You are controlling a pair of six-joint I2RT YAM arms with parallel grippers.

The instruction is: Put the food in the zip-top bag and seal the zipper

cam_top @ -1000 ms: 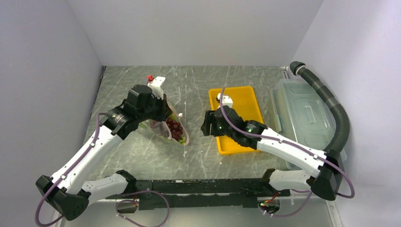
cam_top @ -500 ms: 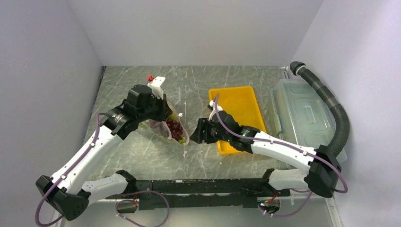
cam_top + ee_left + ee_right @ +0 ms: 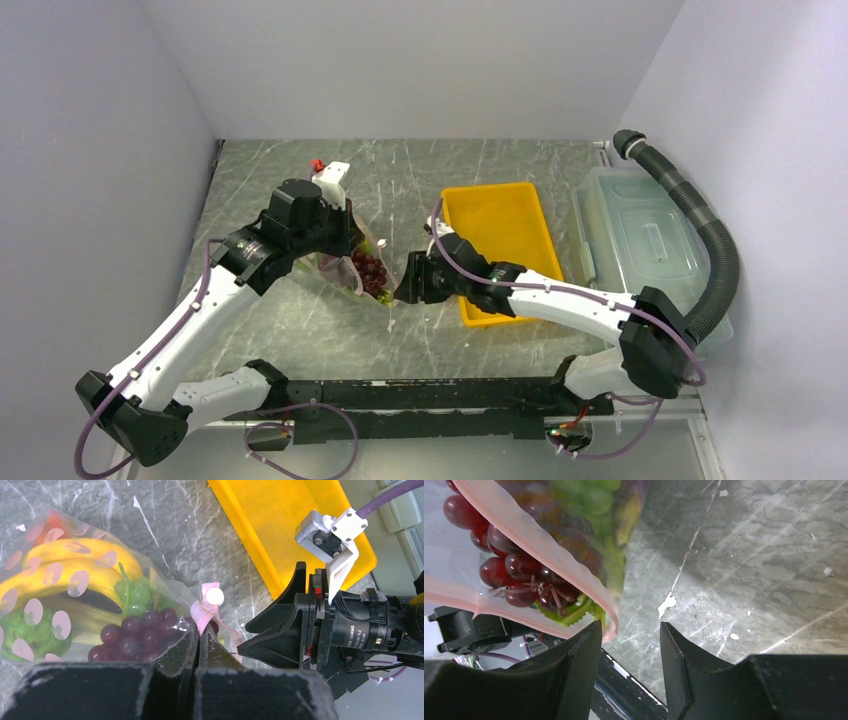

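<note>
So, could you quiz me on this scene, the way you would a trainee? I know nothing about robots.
1. True or false: the left end effector is shut on the zipper.
2. Which food shows inside the zip-top bag? A pineapple; B purple grapes; C watermelon.
3. Fill in the gap: the right end effector, beside the bag's mouth, has its jaws ____.

Key: 1 true; 2 B; 3 open.
</note>
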